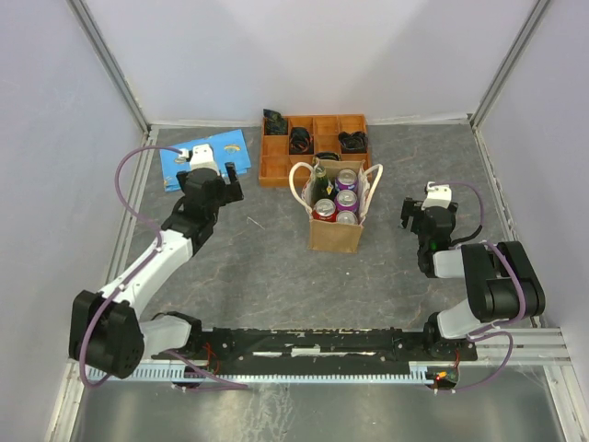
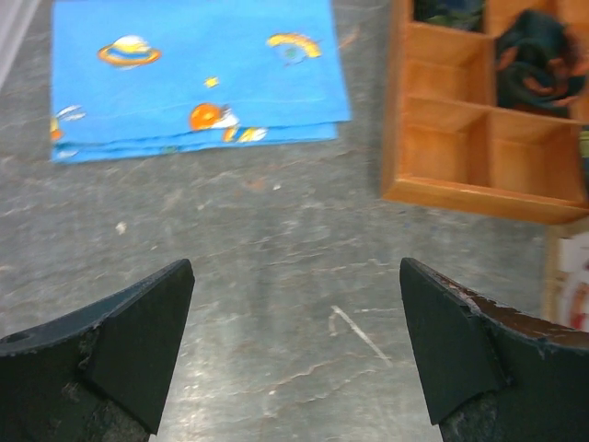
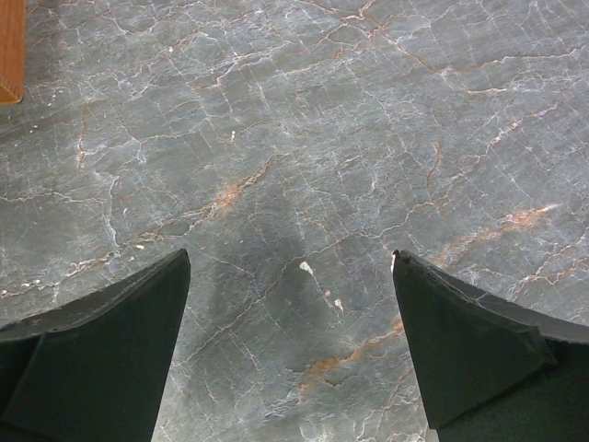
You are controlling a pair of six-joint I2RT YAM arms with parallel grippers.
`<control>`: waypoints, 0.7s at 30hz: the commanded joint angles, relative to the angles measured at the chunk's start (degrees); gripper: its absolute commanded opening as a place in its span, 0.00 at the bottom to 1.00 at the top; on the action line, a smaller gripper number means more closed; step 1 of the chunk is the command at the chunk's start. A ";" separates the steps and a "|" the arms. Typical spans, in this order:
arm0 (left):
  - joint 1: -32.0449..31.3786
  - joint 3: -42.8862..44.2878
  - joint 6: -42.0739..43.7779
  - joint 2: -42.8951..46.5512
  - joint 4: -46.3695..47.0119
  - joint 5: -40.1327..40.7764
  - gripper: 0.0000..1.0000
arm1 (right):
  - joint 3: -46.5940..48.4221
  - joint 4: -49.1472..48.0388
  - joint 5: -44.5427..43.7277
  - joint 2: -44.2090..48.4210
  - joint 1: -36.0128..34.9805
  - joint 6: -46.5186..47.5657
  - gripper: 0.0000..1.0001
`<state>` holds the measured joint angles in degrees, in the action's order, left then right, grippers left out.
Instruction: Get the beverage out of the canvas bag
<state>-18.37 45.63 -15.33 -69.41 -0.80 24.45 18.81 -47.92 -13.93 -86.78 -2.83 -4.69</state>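
The tan canvas bag (image 1: 335,234) with cream loop handles stands upright mid-table. It holds a dark green bottle (image 1: 319,189) and several cans, red (image 1: 324,210) and purple (image 1: 346,198). My left gripper (image 1: 235,177) is open and empty, to the left of the bag and apart from it. In the left wrist view its jaws (image 2: 296,276) stand wide over bare table, with a sliver of the bag (image 2: 572,281) at the right edge. My right gripper (image 1: 410,215) is open and empty, to the right of the bag; in its wrist view (image 3: 290,267) only the grey table shows between its jaws.
An orange compartment tray (image 1: 313,138) with dark items stands just behind the bag; it also shows in the left wrist view (image 2: 488,138) and as a corner in the right wrist view (image 3: 9,46). A blue patterned cloth (image 1: 204,157) (image 2: 193,74) lies back left. Walls enclose the table.
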 commanded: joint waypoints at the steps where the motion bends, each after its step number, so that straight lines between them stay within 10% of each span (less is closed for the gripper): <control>1: -3.02 6.94 3.91 2.16 2.07 -9.60 0.99 | 1.76 -1.61 0.61 0.71 0.15 -0.15 0.99; 17: -22.78 27.76 13.84 -7.63 -5.79 -28.57 0.99 | 1.76 -1.64 0.57 0.72 0.26 -0.18 0.99; 21: -24.40 29.95 13.48 -13.06 -5.29 -33.58 0.69 | 1.80 -1.58 0.59 0.72 0.25 -0.11 0.99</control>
<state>-41.67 71.81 -4.99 -78.15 -7.25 -2.44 18.81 -47.92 -13.93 -86.78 -2.83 -4.69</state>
